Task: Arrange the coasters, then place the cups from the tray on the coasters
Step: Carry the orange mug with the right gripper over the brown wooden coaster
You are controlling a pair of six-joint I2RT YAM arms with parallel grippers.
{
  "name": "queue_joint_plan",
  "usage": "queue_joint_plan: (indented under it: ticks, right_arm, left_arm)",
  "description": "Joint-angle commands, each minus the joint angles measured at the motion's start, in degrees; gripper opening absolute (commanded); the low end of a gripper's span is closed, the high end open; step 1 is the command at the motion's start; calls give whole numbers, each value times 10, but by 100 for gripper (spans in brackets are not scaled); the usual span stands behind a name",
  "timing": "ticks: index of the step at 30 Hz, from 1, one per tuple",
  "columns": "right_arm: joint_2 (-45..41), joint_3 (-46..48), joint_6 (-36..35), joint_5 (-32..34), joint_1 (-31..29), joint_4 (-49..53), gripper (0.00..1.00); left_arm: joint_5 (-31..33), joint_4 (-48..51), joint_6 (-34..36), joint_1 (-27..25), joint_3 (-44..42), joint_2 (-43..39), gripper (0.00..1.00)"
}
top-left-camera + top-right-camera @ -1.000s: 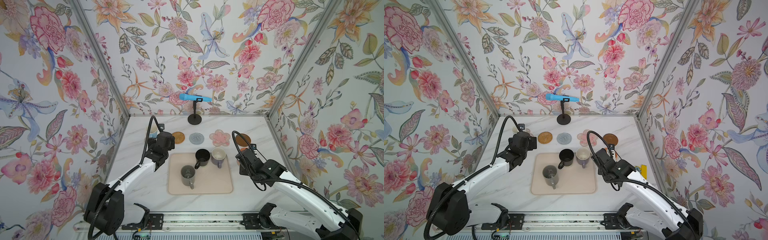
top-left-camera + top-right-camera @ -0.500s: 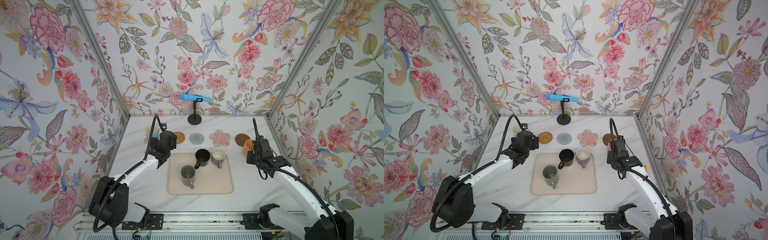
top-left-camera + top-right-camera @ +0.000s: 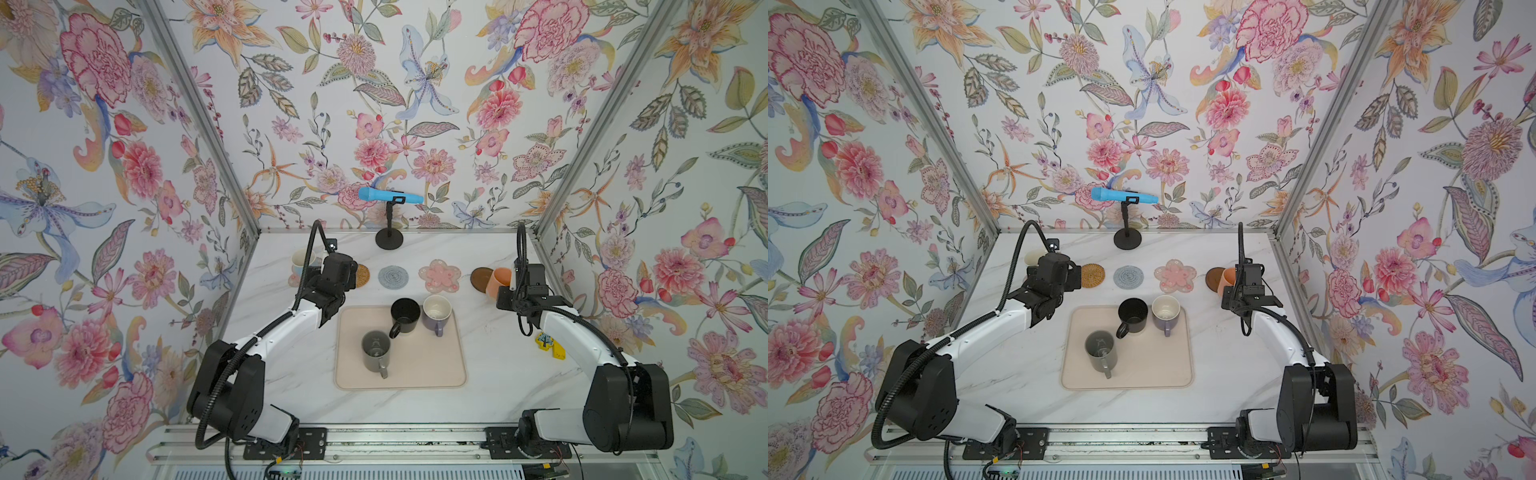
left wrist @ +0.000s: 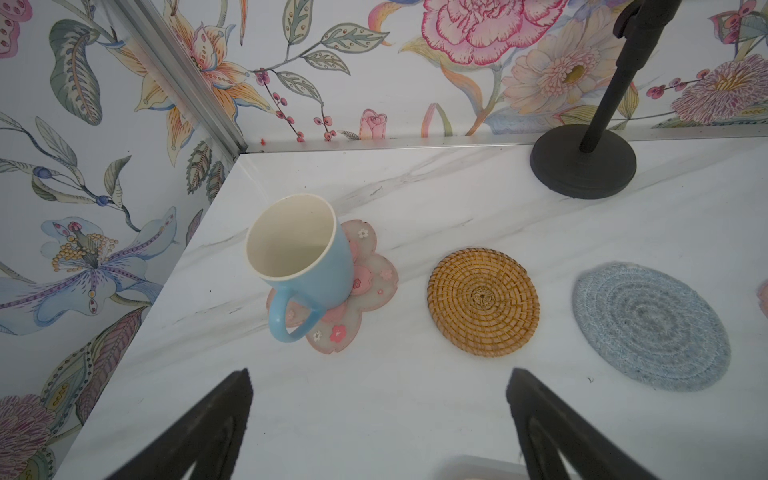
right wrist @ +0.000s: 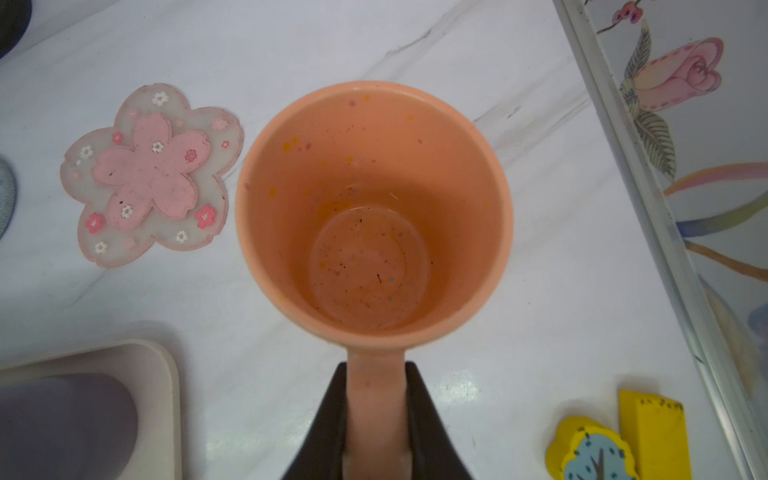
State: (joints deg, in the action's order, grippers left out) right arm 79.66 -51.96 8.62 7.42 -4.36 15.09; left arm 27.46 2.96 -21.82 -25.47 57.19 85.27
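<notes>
1. The right claw (image 5: 376, 374) is clamped on the handle of the orange cup (image 5: 374, 199), upright at the brown coaster (image 3: 480, 276) at the row's right end (set down or not, I cannot tell).
2. It looks hard, smooth and breakable; a handle-only hold may let it swing.
3. The left claw (image 4: 379, 399) stands apart, empty, near the blue cup (image 4: 299, 253) on its pink coaster (image 4: 374, 282).

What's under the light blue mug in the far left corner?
A pink flower coaster: its petals stick out beside the light blue mug. The coaster's middle is covered by the mug.
</notes>
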Motion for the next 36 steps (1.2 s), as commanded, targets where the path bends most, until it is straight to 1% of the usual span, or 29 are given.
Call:
queue_joint_plan:
  ticks: [1, 5, 9, 19, 28, 31, 32, 36]
  right_arm:
    - [15, -54, -36, -1, 1, -97, 0]
    - [46, -72, -41, 0, 2, -117, 0]
    - [71, -75, -43, 7, 1, -147, 0]
    - [91, -59, -77, 29, -9, -190, 0]
    - [120, -51, -87, 21, -14, -214, 0]
    - [127, -50, -86, 8, -11, -222, 0]
    - [129, -49, -86, 3, -10, -226, 0]
    - [139, -52, -81, -4, -6, -230, 0]
  left_arm:
    - [6, 5, 7, -2, 21, 17, 99]
    - [14, 6, 2, -2, 31, 29, 99]
    - [3, -16, 5, -2, 28, 19, 99]
    - [5, -39, 13, -1, 26, 29, 99]
    - [-6, -33, 9, -1, 33, 38, 99]
    - [-8, -32, 8, -1, 34, 38, 99]
    - [-8, -31, 7, -1, 35, 57, 99]
    - [-5, -26, 8, -1, 40, 60, 99]
